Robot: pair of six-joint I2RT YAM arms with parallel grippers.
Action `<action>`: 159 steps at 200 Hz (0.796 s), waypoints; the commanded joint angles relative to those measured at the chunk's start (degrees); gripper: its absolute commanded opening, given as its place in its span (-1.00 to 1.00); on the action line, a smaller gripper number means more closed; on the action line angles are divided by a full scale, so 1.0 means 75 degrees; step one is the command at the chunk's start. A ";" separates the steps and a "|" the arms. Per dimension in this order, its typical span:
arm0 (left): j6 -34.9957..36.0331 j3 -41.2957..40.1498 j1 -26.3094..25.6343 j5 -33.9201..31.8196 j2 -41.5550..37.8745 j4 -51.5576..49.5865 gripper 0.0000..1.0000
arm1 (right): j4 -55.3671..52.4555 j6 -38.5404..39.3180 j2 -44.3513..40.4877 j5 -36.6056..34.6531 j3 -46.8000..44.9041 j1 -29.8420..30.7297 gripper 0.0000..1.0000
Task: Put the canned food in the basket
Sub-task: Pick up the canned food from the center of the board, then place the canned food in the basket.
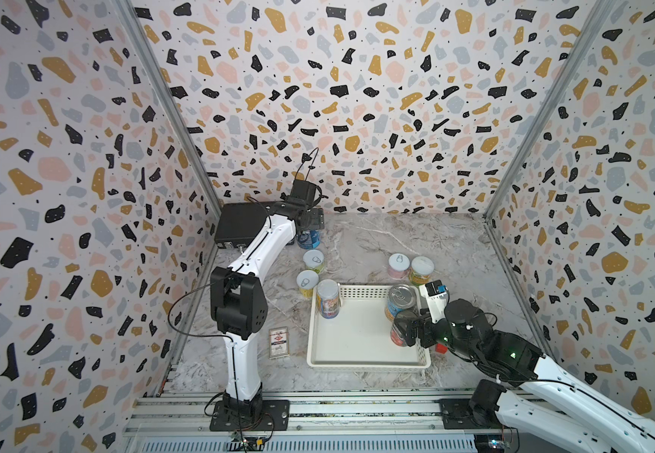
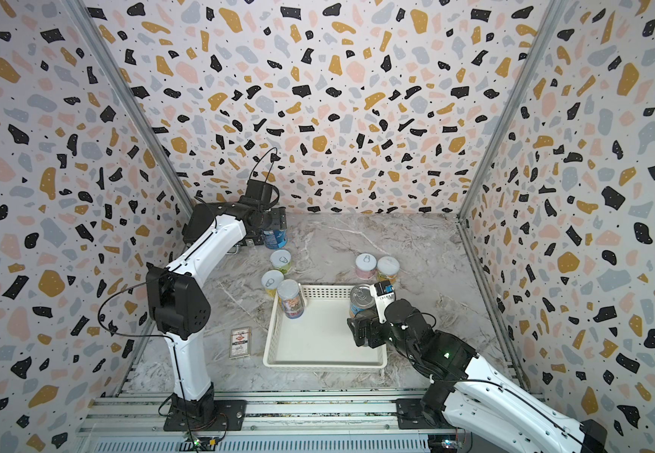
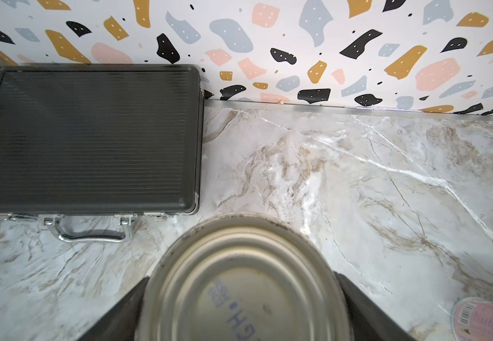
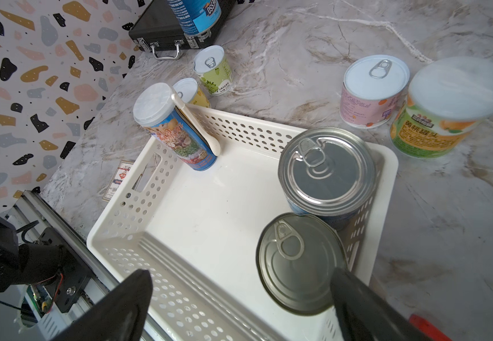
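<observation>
1. Left gripper point(image 1: 312, 221) sits at the desk's far left corner, its jaws closed round a blue can point(image 1: 309, 237); the left wrist view shows a black finger on each side of the silver top point(image 3: 243, 283). Whether the can is off the desk I cannot tell. It is beside the black case point(image 3: 87, 138), likely gripped from above so the case stays clear.
2. Right gripper point(image 4: 240, 298) hangs wide and empty over the basket point(image 1: 357, 337), near its right wall, jaws straddling a silver-topped can point(image 4: 298, 262) without visibly pressing it.
3. Three cans stand in the basket: that one, another point(image 4: 326, 168) just behind it along the right wall, and a tall white-lidded one point(image 1: 327, 298) in the far left corner. Keeping them to the walls leaves the middle floor free.
4. Four short cans wait on the desk: two point(image 1: 313, 259) point(image 1: 307, 281) off the basket's far left corner, and a pink point(image 1: 398, 264) and an orange one point(image 1: 421, 270) behind its far right corner.
5. By my count, five remain to go in.
</observation>
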State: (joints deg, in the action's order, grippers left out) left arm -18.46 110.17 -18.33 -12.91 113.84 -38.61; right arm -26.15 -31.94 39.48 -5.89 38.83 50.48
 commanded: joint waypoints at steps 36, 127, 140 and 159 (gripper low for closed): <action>-0.0538 -0.0391 -0.0321 -0.0255 -0.1651 -0.0263 -0.02 | -0.0180 0.0102 -0.0334 -0.0633 0.0240 -0.0016 1.00; -0.0493 -0.0530 -0.0952 -0.0283 -0.3658 -0.2394 -0.02 | -0.0202 0.0307 -0.0314 -0.1430 0.0153 -0.0016 1.00; -0.0521 -0.0562 -0.1116 -0.0335 -0.3949 -0.2675 -0.02 | -0.0226 0.0325 -0.0317 -0.1509 0.0142 -0.0016 1.00; -0.0715 -0.0809 -0.1388 -0.0263 -0.4414 -0.2940 -0.02 | -0.0233 0.0333 -0.0331 -0.1654 0.0124 -0.0016 1.00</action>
State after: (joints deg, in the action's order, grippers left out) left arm -22.15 104.97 -26.68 -13.32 86.21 -61.60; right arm -26.63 -30.37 37.54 -15.57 38.83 50.48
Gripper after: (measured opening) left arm 0.876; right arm 0.999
